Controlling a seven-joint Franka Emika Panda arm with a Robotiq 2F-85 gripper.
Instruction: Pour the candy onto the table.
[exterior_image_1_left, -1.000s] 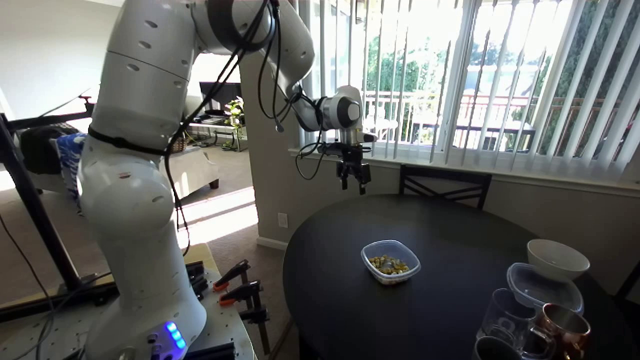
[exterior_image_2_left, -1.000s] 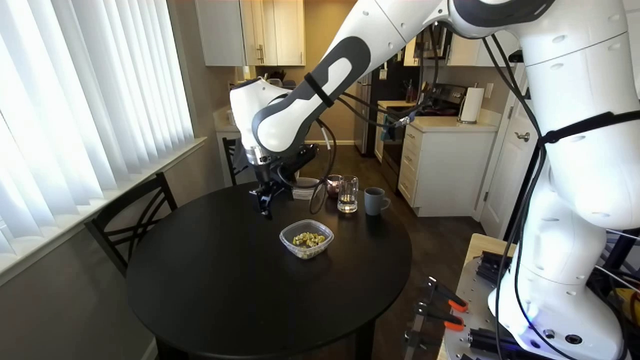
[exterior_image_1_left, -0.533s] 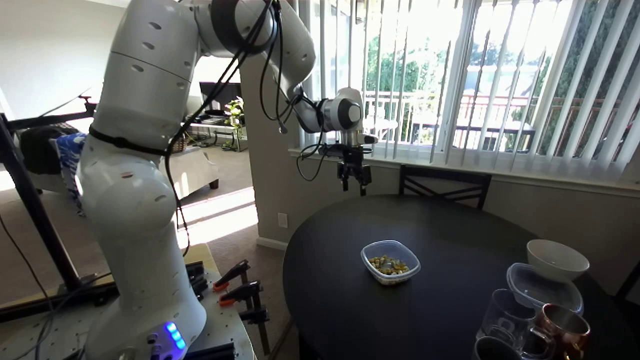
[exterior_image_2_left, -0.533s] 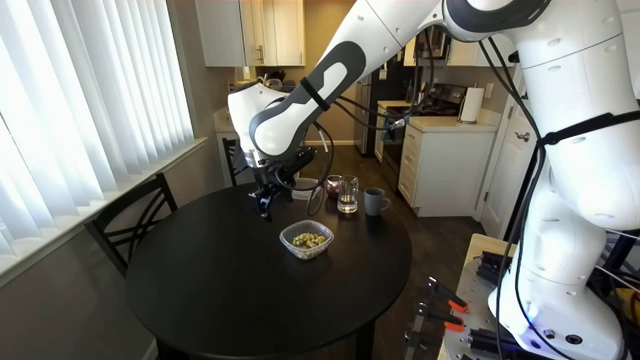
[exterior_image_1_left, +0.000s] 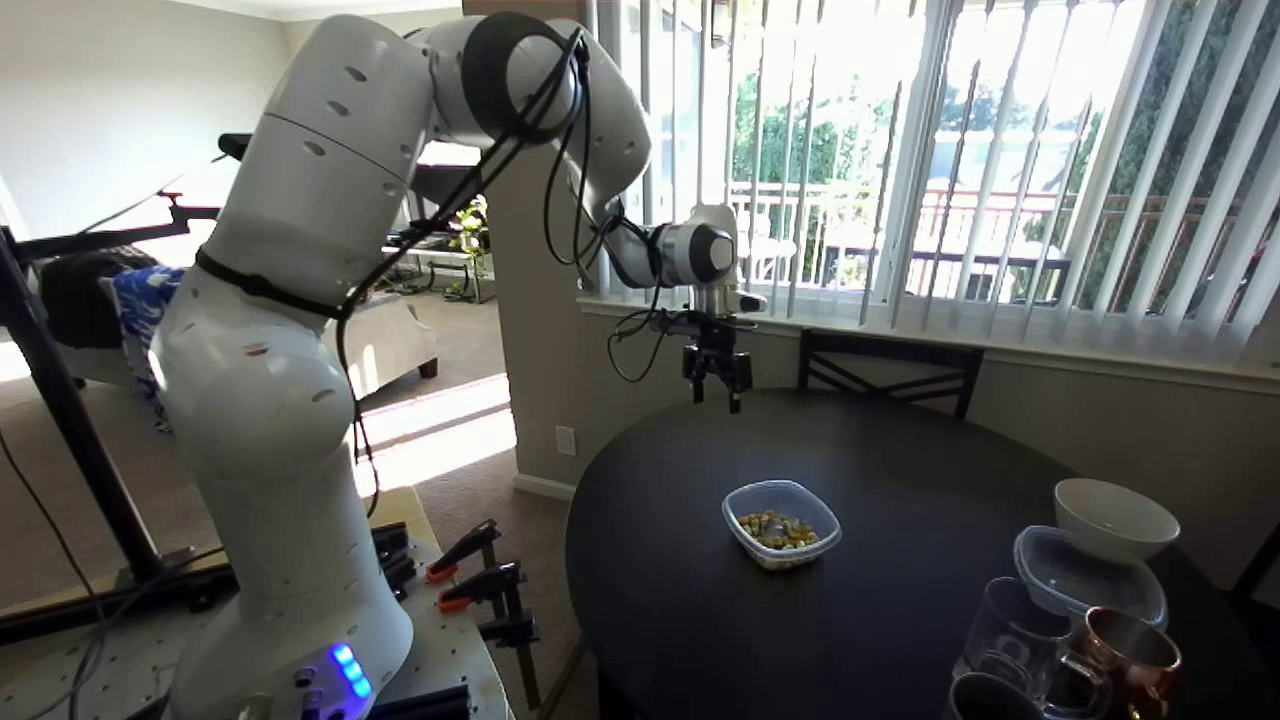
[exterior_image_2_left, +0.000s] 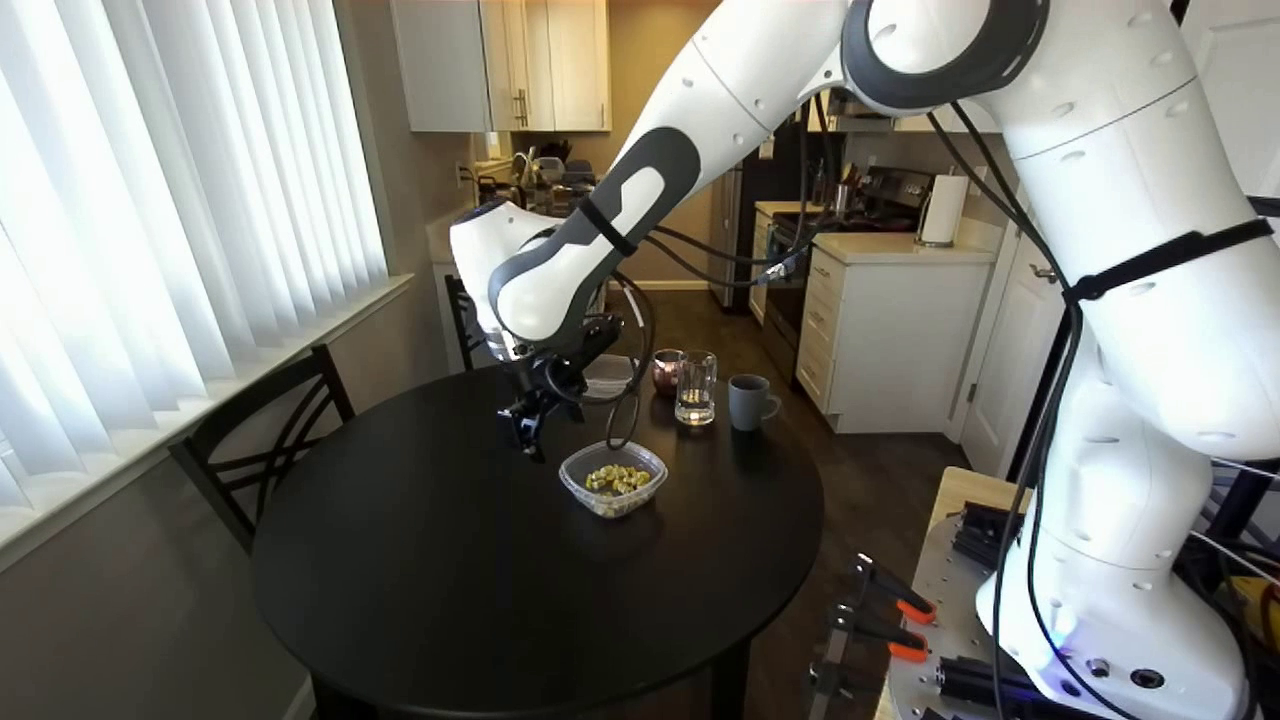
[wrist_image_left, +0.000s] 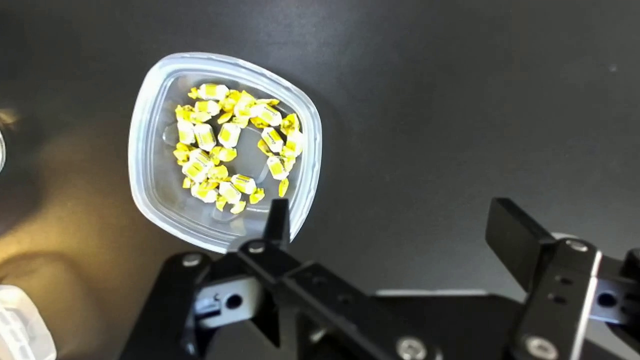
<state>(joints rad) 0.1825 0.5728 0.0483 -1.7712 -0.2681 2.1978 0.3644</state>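
1. Far left in an exterior view, white robot arm (exterior_image_1_left: 280, 410) is standing beside the round black surface (exterior_image_1_left: 660, 570); orange-tipped clamps (exterior_image_1_left: 490, 583) are sitting near its base.
2. Next, end effector (exterior_image_1_left: 717, 400) is hanging, pointing down, above the surface. In the wrist view its fingers (wrist_image_left: 512, 240) are standing wide apart, the surface showing between them.
3. Further right, clear plastic tub (exterior_image_1_left: 785, 497) is sitting upright on the surface, lower than the end effector and apart from it.
4. Candy (exterior_image_1_left: 778, 530) is lying inside that tub; the wrist view is showing yellow-and-white wrapped pieces, a patch of tub floor peeking through.
5. Beyond the surface's edge, dark chair (exterior_image_1_left: 890, 345) is standing near the wall (exterior_image_1_left: 1100, 405).
6. Far right, grey mug (exterior_image_1_left: 990, 700), glass mug (exterior_image_1_left: 1015, 640), second clear tub (exterior_image_1_left: 1085, 580), white bowl (exterior_image_1_left: 1115, 525) and copper mug (exterior_image_1_left: 1120, 675) are standing close together on the surface.
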